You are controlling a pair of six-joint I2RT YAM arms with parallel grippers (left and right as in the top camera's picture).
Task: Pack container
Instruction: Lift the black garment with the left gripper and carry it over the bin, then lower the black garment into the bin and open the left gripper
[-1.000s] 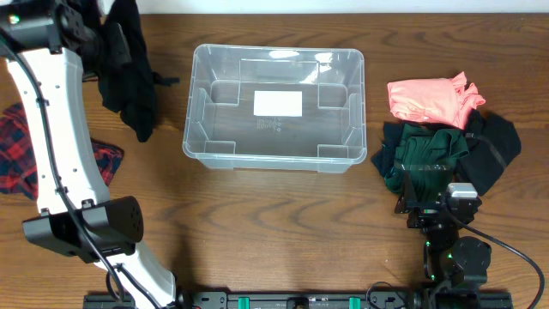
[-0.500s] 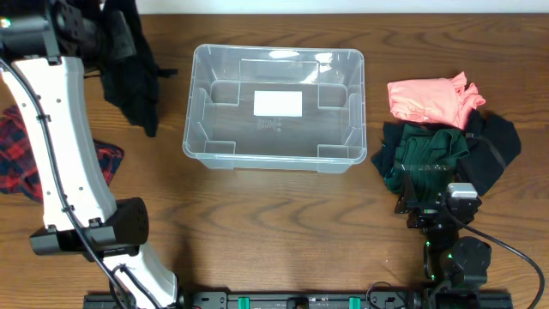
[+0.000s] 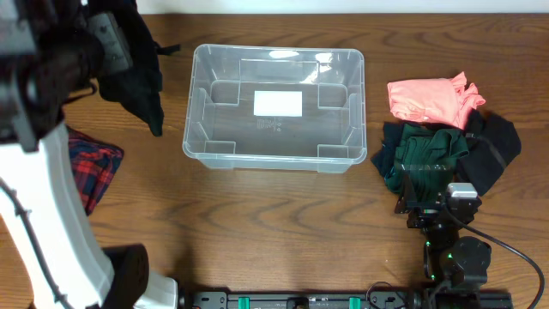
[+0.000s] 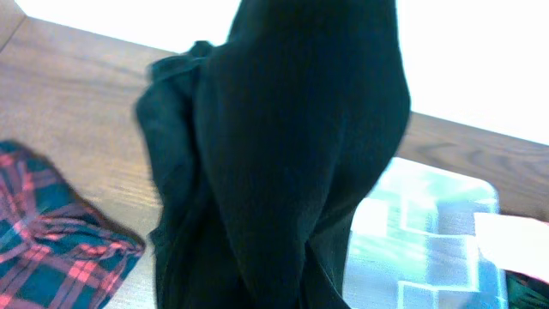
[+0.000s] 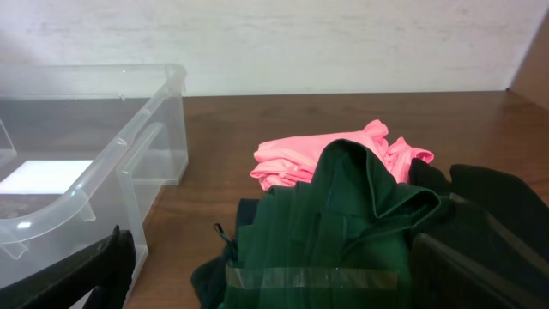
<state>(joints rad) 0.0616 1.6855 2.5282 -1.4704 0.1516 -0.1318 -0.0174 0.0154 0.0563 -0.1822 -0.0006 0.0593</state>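
- The left arm [image 3: 47,197] has risen over the last second and swung toward the camera. The black garment [image 3: 137,73] it carries has come off the bench [image 3: 283,223] and drifted right, toward the container [image 3: 187,129].
- The left fingers are hidden behind that cloth in the wrist view. They are closed together, and the garment hanging from them says they are clamped on it.
- The garment now dangles just beside the container's left wall, not yet over the opening. The pick looks done and the carry is under way.
- The container sits mid-bench, where it was a second ago. It is empty, with only the white label [image 3: 278,103] showing on its base.
- The right fingers [image 5: 90,275] are wide apart and hold nothing, unmoved at the near right edge, facing the pile.
- A plaid cloth [image 3: 93,163] lies on the bench at the left, partly under the raised arm.
- At the right, close beside the container, a pink top [image 3: 429,99] lies beside a green garment [image 3: 425,153], which rests on a dark one [image 3: 497,142].
- Nothing blocks the way to the opening. The risk I judge is the garment's low hem snagging on the thick rim or draping over the left wall.
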